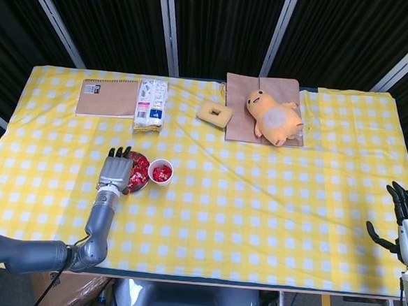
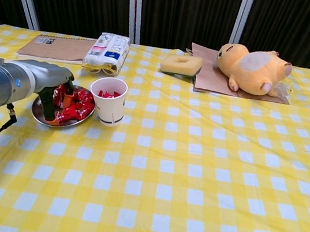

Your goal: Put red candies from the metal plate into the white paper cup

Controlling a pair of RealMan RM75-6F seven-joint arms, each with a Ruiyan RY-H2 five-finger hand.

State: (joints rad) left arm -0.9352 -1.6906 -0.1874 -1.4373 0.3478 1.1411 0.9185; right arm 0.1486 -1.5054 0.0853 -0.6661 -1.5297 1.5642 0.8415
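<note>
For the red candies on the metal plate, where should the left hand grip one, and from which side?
Pinch a top candy of the red candies from above: they lie heaped in the shallow metal plate, and the white paper cup stands close on the right.

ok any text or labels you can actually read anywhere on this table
None can be read.
White packet: printed label with a blue patch, too small and blurred.
Brown notebook: small label near one corner, illegible.
White paper cup, metal plate: no print visible.
</note>
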